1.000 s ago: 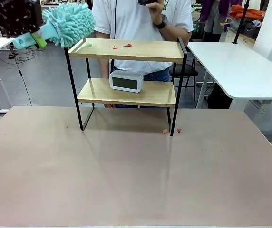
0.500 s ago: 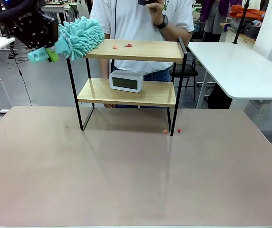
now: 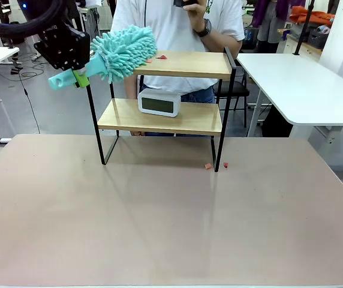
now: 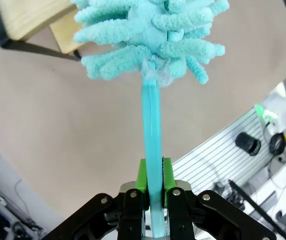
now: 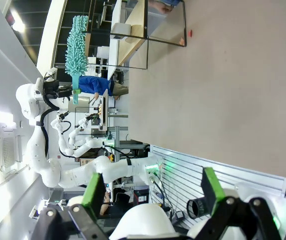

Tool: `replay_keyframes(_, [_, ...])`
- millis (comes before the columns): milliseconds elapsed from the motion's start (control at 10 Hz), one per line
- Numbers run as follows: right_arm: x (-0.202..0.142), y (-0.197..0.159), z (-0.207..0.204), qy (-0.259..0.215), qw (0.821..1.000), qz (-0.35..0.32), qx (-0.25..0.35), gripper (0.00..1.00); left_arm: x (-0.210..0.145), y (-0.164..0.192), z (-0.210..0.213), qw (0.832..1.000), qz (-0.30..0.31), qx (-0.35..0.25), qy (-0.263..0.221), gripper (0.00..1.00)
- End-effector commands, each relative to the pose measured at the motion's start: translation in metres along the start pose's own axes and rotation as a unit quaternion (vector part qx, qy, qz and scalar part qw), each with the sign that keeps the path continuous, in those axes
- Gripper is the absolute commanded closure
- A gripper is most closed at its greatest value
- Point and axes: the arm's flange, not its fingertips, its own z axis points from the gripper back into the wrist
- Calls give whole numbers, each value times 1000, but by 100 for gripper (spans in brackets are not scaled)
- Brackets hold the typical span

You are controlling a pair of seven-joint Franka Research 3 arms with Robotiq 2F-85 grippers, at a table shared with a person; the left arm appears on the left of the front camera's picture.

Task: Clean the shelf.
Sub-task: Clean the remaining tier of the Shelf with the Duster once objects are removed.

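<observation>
The shelf (image 3: 183, 63) stands at the table's far side, with small red scraps (image 3: 161, 57) on its top board and a white clock (image 3: 159, 102) on the lower one. My left gripper (image 3: 80, 73) is shut on the handle of a fluffy teal duster (image 3: 123, 53), whose head lies over the left end of the top board. In the left wrist view the green pads (image 4: 142, 181) clamp the thin handle, and the duster head (image 4: 148, 35) is beside the shelf boards (image 4: 28, 17). My right gripper (image 5: 153, 192) hangs open and holds nothing, far from the shelf (image 5: 148, 30).
Two red scraps (image 3: 208, 165) lie on the table by the shelf's front right leg. A person (image 3: 177, 24) stands right behind the shelf. A white table (image 3: 303, 84) stands at the right. The brown tabletop (image 3: 171, 222) in front is bare.
My left gripper has carried the duster right and a little down. The head has gone from off the shelf's left end onto the top board, and it now covers a green scrap there.
</observation>
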Motion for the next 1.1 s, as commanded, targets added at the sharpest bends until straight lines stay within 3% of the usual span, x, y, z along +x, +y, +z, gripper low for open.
replay_keyframes(0, [1, 2, 0, -5, 1000, 14, 9, 0, -9, 7, 4, 997, -79, -4, 18, 100])
replay_keyframes(300, [1, 2, 0, -5, 1000, 14, 9, 0, -28, 6, 10, 979, -195, -9, 51, 100])
replay_keyframes(600, [1, 2, 0, -5, 1000, 14, 9, 0, -52, 9, 12, 924, -363, -11, 118, 100])
replay_keyframes(800, [1, 2, 0, -5, 1000, 14, 9, 0, -60, 13, 11, 906, -398, -20, 143, 100])
replay_keyframes(1000, [1, 2, 0, -5, 1000, 14, 9, 0, -66, 21, 13, 906, -399, -33, 139, 100])
